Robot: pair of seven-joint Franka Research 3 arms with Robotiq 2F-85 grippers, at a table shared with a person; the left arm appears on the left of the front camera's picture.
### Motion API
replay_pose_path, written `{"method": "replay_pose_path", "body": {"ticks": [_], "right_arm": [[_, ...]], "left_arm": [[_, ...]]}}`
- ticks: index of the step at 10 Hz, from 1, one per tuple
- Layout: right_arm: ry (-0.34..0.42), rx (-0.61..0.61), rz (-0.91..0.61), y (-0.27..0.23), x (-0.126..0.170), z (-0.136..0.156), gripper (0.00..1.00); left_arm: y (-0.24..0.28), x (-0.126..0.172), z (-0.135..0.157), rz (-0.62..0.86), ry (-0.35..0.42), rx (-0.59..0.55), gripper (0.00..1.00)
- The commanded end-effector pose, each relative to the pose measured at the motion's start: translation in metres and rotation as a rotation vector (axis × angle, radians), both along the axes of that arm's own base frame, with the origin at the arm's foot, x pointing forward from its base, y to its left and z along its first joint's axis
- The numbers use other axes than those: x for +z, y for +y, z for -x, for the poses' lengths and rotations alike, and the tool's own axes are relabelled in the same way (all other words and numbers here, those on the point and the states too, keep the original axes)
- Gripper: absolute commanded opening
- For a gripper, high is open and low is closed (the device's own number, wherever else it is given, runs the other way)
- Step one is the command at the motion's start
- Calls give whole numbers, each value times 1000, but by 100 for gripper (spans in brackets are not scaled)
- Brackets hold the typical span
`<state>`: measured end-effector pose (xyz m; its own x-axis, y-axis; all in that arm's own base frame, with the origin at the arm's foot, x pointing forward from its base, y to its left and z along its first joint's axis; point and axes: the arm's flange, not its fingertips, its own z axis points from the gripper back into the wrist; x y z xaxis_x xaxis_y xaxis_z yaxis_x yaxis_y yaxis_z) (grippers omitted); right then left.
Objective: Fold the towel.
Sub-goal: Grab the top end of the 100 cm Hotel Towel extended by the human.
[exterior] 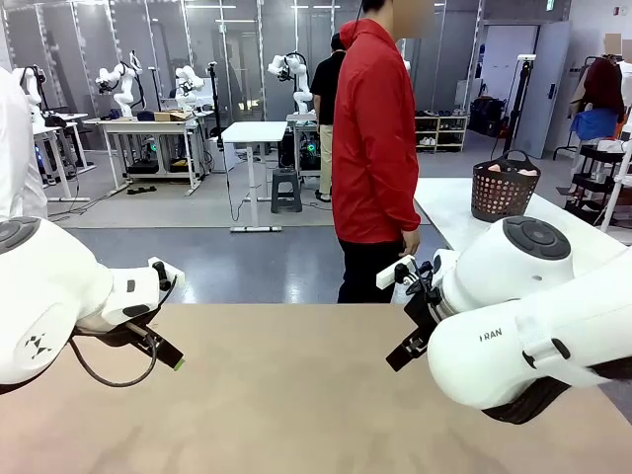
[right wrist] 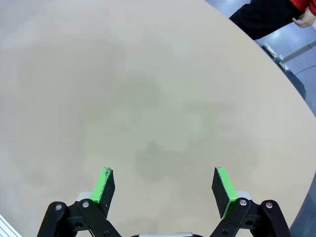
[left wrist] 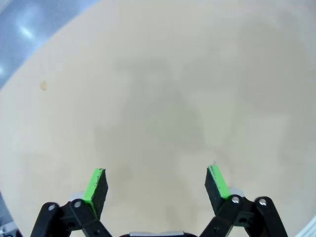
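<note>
Left end effector [left wrist: 158, 178] and right end effector [right wrist: 166, 180] hover spread wide above the table [exterior: 296, 395].

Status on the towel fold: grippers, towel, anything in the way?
Left gripper open, right gripper open, both above the table. Pink cloth, likely the towel, in the black basket off right. Person standing at far edge.

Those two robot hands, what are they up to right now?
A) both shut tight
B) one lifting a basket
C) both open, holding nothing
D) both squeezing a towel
C: the left hand and the right hand each stand wide open, with the tan tabletop showing through the gap.
</note>
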<state>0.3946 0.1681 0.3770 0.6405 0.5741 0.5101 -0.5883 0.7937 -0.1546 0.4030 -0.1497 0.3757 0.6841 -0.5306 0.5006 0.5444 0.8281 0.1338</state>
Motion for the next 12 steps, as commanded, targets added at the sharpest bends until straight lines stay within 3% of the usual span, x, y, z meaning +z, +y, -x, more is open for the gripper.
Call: {"method": "replay_pose_path", "body": {"ticks": [1,4,6,7,9,10,12], "right_arm": [[54,3,-84,-10,49,-5,100],[206,10,-256,-42,116,-9,100],[349,41,-503,-94,150,-8,100],[413,61,-635,-130,159,-3,100],[463,70,-867,-206,163,12,100],[484,66,-956,-245,160,21,100],[501,-7,-1008,-304,143,32,100]], "left_arm": [[5,38,-10,48,47,-10,100],[56,101,-16,191,261,-36,100],[112,142,-9,516,469,-149,100],[148,153,-5,652,530,-190,100],[231,159,4,939,516,-169,100],[274,153,11,1021,567,-133,100],[336,148,21,1129,515,-83,100]]}}
